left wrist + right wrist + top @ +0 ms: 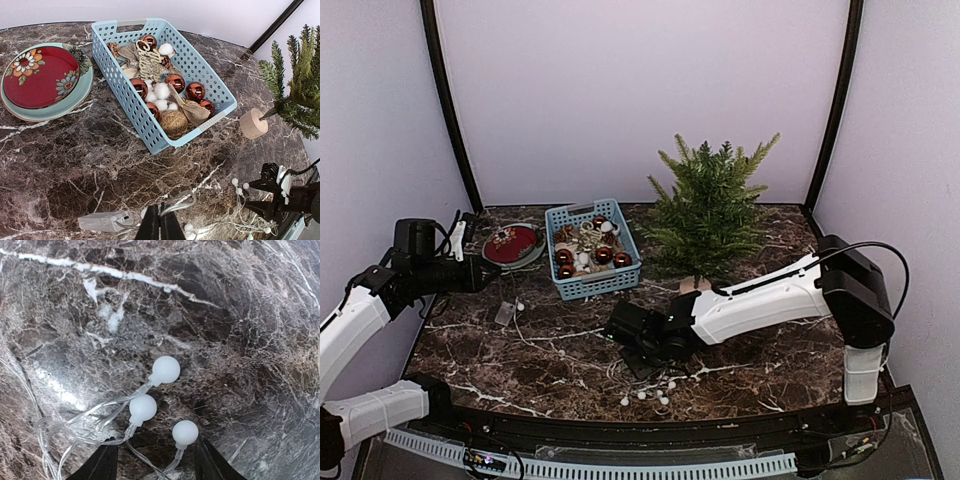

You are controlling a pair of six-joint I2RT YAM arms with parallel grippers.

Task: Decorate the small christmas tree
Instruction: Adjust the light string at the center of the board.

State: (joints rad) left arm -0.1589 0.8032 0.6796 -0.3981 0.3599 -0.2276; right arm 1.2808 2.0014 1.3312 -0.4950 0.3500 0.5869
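Note:
The small christmas tree (710, 210) stands upright at the back right on its pale wooden base (253, 123). A string of white bulb lights (645, 393) lies loose on the marble in front of it. My right gripper (156, 445) is low over this string and open, with a bulb (185, 432) and clear wire between its fingers. My left gripper (160, 212) is shut on a loop of the same clear wire, beside the string's clear battery box (104, 221). In the top view the left gripper (498, 278) hovers at the table's left side.
A blue basket (600, 285) of copper balls, white puffs, a twine ball and burlap bows sits left of the tree. A red flowered plate (512, 246) on a pale green one lies further left. Walls enclose the back and sides.

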